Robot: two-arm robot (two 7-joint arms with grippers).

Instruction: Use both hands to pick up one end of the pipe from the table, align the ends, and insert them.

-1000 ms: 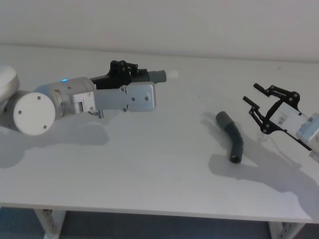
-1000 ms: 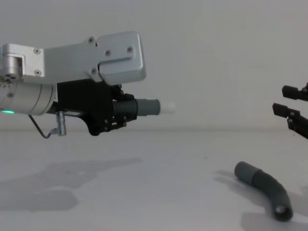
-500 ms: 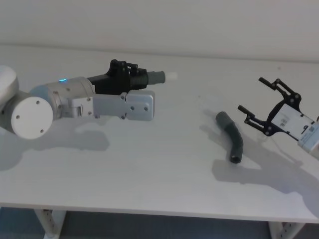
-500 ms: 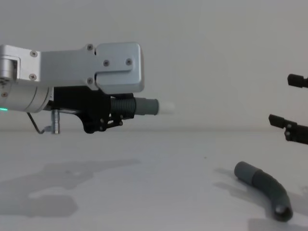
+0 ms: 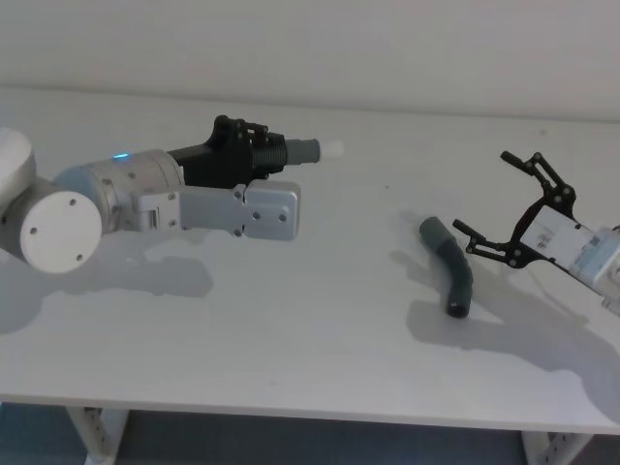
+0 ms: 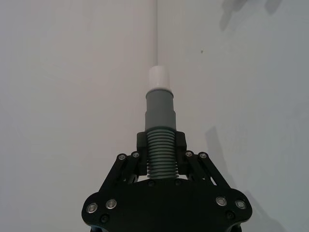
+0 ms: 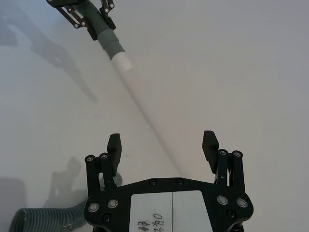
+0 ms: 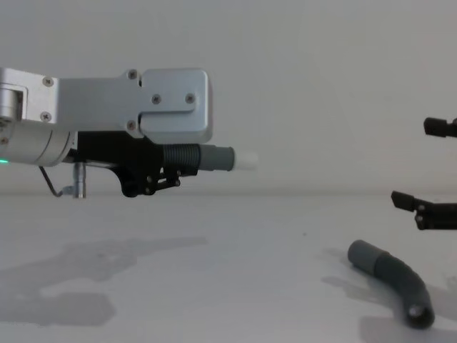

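On the table (image 5: 320,320), right of centre, lies the dark ribbed pipe piece (image 5: 450,266), curved, flat on the surface, nothing gripping it; its smooth wider cuff (image 5: 433,232) is at the far end, open mouth of the other end faces the near edge. Chest view shows same piece (image 8: 396,279) low on the table (image 8: 214,286), cuff (image 8: 363,255) pointing up-left. Right gripper (image 5: 481,191) hangs just to the right of this piece, above the surface, not touching it, fingers spread wide with nothing between them; chest view has it (image 8: 412,163) above and right of the piece, right wrist view shows the gap of the gripper (image 7: 161,140) empty and the ribbed piece (image 7: 43,215) off to one side below it. Well to the left of the dark piece, and lifted off the table, left gripper (image 5: 260,150) is clamped on the ribs of the lighter pipe piece (image 5: 291,150), held roughly level, smooth grey collar (image 5: 307,149) and white tip (image 5: 332,148) sticking out toward the right. Left wrist view: fingers closed tight on the ribbed part at the gripper (image 6: 161,145), collar (image 6: 160,104) and white tip (image 6: 159,77) straight ahead. Chest view: white tip (image 8: 248,159) higher than the dark piece, well apart from its cuff, ends not lined up.
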